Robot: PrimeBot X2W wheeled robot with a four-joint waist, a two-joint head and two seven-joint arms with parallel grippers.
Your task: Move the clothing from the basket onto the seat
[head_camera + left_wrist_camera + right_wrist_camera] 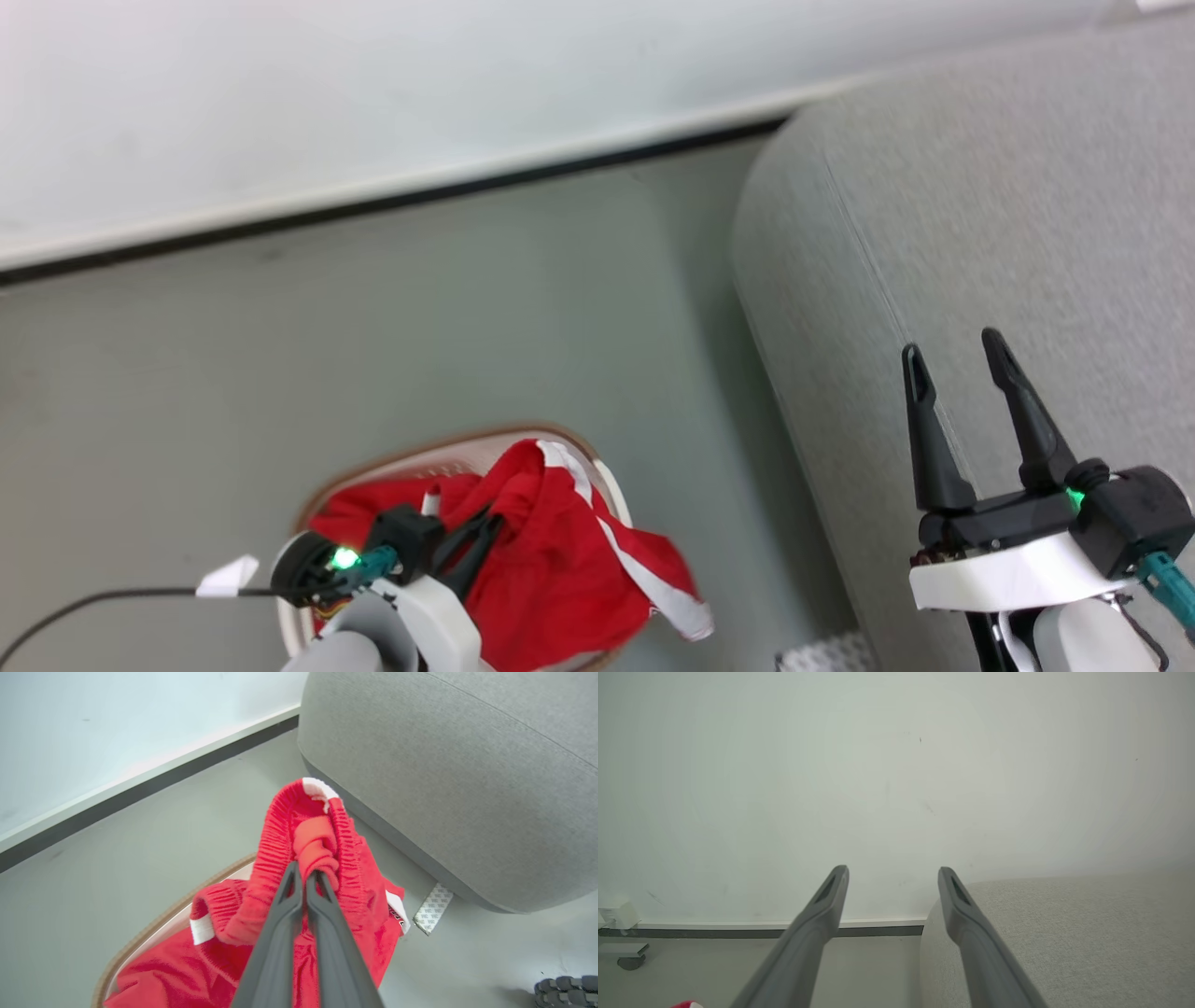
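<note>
CLOTHING LIFT: The left claw (304, 872), its two dark fingers pressed together, pinches the ribbed waistband of a bright red garment, part of the clothing (322, 826). It holds the garment bunched above the basket (173, 914), which stands on the grey floor (467, 308) just beside the rounded end of the seat (444, 774). The rest of the red fabric lies in the basket, with one white-trimmed fold hanging over the rim on the seat's side. The high pinch looks meant to clear the rim for the carry across. The right claw (952, 347) hangs over the seat's cushion, fingers wide apart and holding nothing, seemingly parked clear of that path.
</note>
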